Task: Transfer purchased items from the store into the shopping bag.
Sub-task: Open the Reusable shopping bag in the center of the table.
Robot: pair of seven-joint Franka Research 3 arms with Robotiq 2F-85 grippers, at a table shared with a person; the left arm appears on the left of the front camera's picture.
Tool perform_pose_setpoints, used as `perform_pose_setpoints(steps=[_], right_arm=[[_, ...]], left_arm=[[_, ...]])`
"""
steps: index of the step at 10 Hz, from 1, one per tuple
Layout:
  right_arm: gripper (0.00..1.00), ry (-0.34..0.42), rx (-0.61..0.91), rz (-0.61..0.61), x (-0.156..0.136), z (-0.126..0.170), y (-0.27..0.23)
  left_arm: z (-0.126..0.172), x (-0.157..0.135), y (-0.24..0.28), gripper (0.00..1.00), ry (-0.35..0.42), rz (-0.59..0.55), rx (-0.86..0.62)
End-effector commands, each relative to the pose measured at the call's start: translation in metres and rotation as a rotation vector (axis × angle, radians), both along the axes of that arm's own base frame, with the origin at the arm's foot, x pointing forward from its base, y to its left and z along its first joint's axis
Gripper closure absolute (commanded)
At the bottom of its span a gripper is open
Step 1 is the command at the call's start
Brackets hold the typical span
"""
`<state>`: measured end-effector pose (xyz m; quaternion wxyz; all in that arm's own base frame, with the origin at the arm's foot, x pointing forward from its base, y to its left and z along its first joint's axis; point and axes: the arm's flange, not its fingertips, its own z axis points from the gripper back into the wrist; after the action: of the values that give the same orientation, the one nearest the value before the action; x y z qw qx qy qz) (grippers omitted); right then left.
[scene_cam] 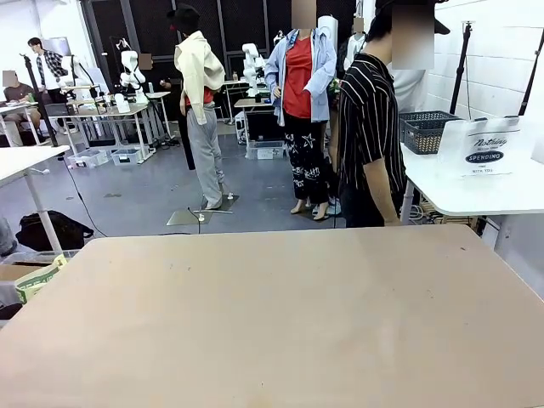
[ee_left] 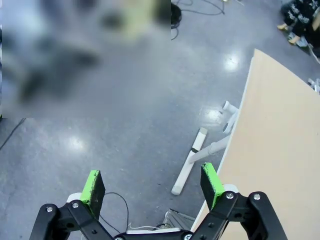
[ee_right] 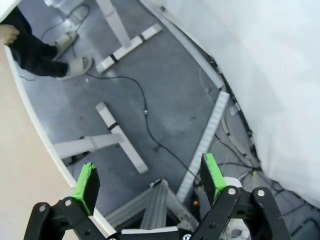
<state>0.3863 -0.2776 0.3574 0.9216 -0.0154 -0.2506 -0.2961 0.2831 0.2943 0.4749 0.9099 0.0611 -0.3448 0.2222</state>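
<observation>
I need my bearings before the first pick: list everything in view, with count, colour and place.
work table: one, tan, foreground.
side table: one, white, far right.
basket: one, dark grey, on the side table.
shopping bag: one, whitish with black lettering, on the side table, right of the basket.
cables: several, black, on the grey floor.
people: several, one in a striped shirt, standing at the work table's far edge, others in the background.
left tool: one, black with green pads, open, over the floor beside the table edge.
right tool: one, same colours, open, over the floor.
</observation>
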Motion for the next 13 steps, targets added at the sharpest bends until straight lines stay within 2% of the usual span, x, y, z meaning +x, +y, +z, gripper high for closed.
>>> perform_pose_setpoints(steps=[1,2,13], right_arm=[[0.0,-0.048,-0.027,0.085,0.011,0.005,0.003],[0.0,0.0,0.0,0.0,0.0,0.0,0.0],[0.0,0.0,0.0,0.0,0.0,0.0,0.0]], left_arm=[[-0.061,-0.031,-0.085,0.0,-0.061,-0.147,0.035],[0.0,0.0,0.0,0.0,0.0,0.0,0.0],[0.0,0.0,0.0,0.0,0.0,0.0,0.0]])
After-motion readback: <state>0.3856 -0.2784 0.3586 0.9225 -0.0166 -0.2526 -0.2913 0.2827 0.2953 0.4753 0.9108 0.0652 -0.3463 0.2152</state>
